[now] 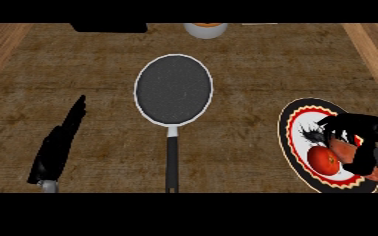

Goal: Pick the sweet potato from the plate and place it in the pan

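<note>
While my left hand [59,142] rests open, my right hand [353,140] curls around the sweet potato [325,160] on the plate [295,117], beside the pan [173,89].

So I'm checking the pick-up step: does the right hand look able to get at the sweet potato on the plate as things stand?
Probably yes. The right hand is already over the plate, its curled fingers right at the sweet potato, with nothing between them. Whether it has actually closed on it is hard to tell.
</note>
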